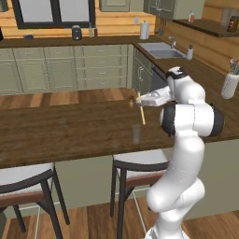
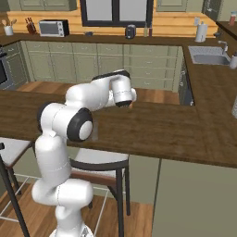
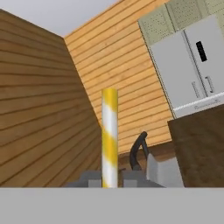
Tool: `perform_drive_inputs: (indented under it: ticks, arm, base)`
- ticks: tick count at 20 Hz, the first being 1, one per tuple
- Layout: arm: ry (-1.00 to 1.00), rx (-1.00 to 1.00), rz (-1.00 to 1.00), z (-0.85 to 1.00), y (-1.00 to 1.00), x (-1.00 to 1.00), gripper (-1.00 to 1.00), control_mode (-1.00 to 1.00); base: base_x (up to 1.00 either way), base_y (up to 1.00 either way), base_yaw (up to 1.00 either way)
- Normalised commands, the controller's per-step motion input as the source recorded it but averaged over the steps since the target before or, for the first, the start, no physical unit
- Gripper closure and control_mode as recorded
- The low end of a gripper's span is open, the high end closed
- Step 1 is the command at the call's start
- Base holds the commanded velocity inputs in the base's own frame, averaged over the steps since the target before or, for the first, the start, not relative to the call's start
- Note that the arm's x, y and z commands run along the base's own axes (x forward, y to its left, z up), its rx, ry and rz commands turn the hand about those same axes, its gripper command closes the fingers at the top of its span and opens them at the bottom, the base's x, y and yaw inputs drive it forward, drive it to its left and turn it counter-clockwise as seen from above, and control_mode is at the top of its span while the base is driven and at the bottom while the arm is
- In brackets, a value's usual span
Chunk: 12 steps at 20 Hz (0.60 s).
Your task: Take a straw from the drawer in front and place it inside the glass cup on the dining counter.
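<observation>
1. The white arm reaches out over the long dark brown wood-plank dining counter (image 1: 70, 130), its hand turned sideways above the planks.
2. The two-finger gripper (image 1: 139, 98) is closed on the thin yellow-and-white striped straw (image 1: 141, 113); in the hand view the same straw (image 3: 109, 138) rises straight up from between the dark fingertips (image 3: 89, 178).
3. From the left base view the straw hangs down from the gripper at a slight tilt, its lower end in the air above the counter.
4. The small clear greyish glass cup (image 1: 136, 133) stands upright on the counter near its front edge, just below the straw's lower tip; straw and cup look apart, though I cannot tell how far.
5. In the right base view the cup shows faintly beside the arm's elbow and the gripper points away.
6. Two dark-framed stools with pale seats (image 1: 140, 161) stand under the counter's front edge.
7. A white vase with flowers (image 1: 229, 84) sits at the counter's far right end.
8. A steel sink (image 1: 161, 50) is set in the back counter beyond.
</observation>
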Motion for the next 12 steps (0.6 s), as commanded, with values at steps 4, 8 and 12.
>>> perform_drive_inputs:
  ticks: [4,8,12]
  arm:
    - [-0.07,0.0,0.11,-0.25,0.0,0.03,1.0,-1.0]
    - [-0.07,0.05,0.12,-0.18,0.0,0.0,1.0,-1.0]
    - [-0.09,0.11,0.12,-0.12,0.0,0.07,1.0,-1.0]
  base:
    - [0.0,0.0,0.0]
    - [0.0,0.0,0.0]
    - [0.0,0.0,0.0]
